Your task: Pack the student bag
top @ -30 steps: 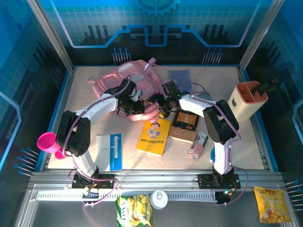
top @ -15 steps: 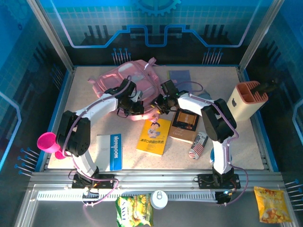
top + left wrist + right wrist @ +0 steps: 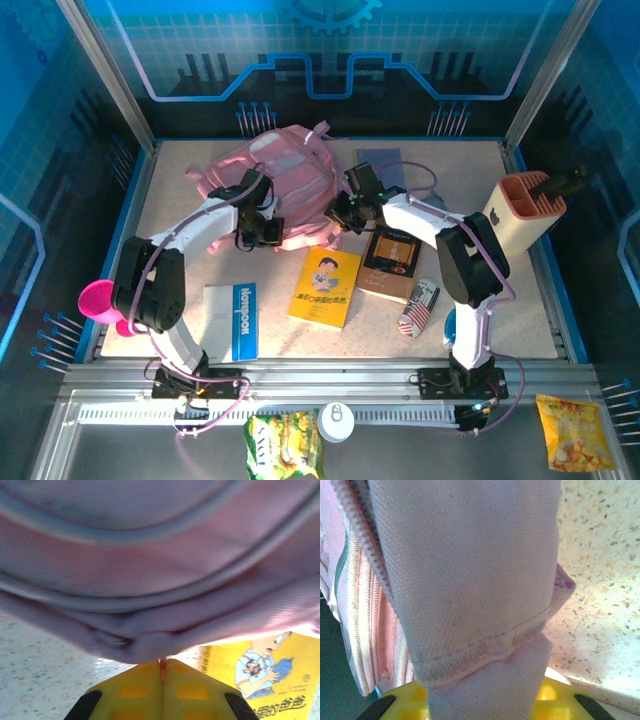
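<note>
The pink student bag (image 3: 275,175) lies at the back left of the table. My left gripper (image 3: 262,230) is at its near edge. In the left wrist view the yellow fingers (image 3: 200,690) are pressed together on a thin pink sliver of the student bag (image 3: 160,570), which bulges just above the left gripper (image 3: 162,662). My right gripper (image 3: 338,215) is at the bag's right near corner. In the right wrist view a pale pink flap of the student bag (image 3: 465,570) runs down between the jaws of the right gripper (image 3: 480,692), which is shut on it.
A yellow book (image 3: 325,288) (image 3: 265,670) lies just in front of the bag, with a dark book (image 3: 392,258) to its right. A beige-and-orange pen holder (image 3: 520,215) stands at the right edge. A blue notebook (image 3: 232,320) and a pink cup (image 3: 98,300) sit near left.
The right gripper has closed on the bag's flap. The left gripper has moved left, and the bag's near edge has shifted left and back with it.
</note>
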### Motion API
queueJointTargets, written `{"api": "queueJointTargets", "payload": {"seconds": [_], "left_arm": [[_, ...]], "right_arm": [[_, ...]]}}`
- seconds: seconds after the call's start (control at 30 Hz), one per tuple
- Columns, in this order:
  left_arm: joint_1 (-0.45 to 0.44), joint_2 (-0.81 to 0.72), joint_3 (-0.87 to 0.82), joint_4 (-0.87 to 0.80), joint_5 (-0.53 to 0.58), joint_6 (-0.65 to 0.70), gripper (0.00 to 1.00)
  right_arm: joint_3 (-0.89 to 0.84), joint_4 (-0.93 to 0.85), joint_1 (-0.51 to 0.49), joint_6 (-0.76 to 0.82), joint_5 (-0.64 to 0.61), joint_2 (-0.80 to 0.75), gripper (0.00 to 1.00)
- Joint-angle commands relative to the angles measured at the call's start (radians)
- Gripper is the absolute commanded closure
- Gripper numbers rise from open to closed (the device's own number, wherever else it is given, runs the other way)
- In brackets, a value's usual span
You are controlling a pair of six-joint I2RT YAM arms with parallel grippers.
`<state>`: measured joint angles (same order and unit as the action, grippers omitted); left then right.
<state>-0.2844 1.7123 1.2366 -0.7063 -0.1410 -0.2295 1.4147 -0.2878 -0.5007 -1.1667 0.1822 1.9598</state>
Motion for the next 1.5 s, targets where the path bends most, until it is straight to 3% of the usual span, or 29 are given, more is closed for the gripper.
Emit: {"api": "queueJointTargets", "payload": {"seconds": [0.0,0.23,0.5,0.7,0.8,0.93,1.2,1.47], "left_arm": [[0.052,-0.020,-0.028,-0.052,0.070,-0.015,1.00],[0.142,0.015,-0.021,-0.027,0.154,-0.034,1.00],[0.276,0.074,0.023,-0.033,0.173,0.017,1.00],[0.324,0.131,0.083,0.018,0.191,0.001,1.00],[0.330,0.156,0.105,0.049,0.262,-0.035,1.00],[0.332,0.149,0.080,0.106,0.345,-0.107,0.81],[0.332,-0.097,-0.098,0.180,0.312,-0.254,0.44],[0.332,-0.281,-0.198,0.188,0.173,-0.315,0.32]], "right_arm": [[-0.006,0.015,0.032,0.029,-0.056,-0.067,0.76],[-0.010,0.010,0.036,0.033,-0.055,-0.082,0.76],[-0.019,0.004,0.044,0.042,-0.046,-0.098,0.76],[-0.022,0.016,0.042,0.047,-0.022,-0.100,0.75],[-0.031,0.046,0.035,0.047,-0.001,-0.102,0.75],[-0.039,0.082,0.018,0.030,0.029,-0.095,0.75],[0.031,0.099,-0.040,0.000,0.065,-0.016,0.75],[0.219,0.054,-0.119,0.009,0.115,0.150,0.69]]}}
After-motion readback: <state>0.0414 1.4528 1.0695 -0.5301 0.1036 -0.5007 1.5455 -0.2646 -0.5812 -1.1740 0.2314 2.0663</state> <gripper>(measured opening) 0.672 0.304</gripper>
